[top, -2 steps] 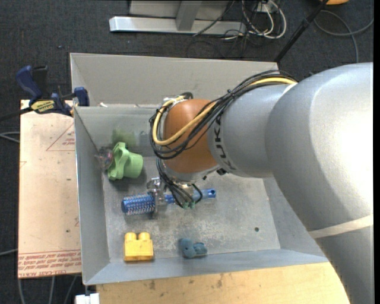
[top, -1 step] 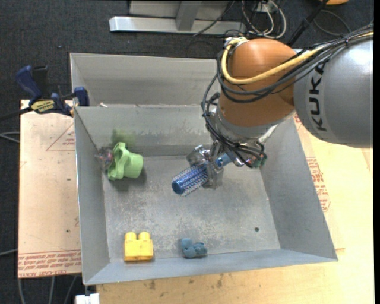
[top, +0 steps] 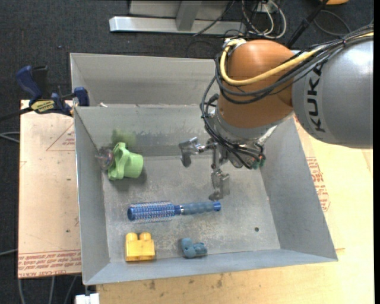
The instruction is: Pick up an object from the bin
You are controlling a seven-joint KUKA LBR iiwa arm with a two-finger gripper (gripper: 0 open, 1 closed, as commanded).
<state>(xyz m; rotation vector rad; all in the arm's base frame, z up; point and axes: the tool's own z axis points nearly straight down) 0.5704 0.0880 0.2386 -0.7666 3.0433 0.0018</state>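
Nothing is picked yet: the two-finger gripper (top: 202, 169) hangs spread and empty inside the grey metal bin (top: 142, 83), nearest the handle end of the blue bristled plastic brush (top: 172, 209) lying flat mid-floor, so descent, grasp and lift all remain.

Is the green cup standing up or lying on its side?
On its side. The green cup lies tipped over on the floor of the bin, near the left wall, not upright on its base.

It was a robot lab: a big robot arm (top: 341, 89) over a grey metal bin (top: 142, 77), cables (top: 261, 15) on the floor (top: 59, 24).
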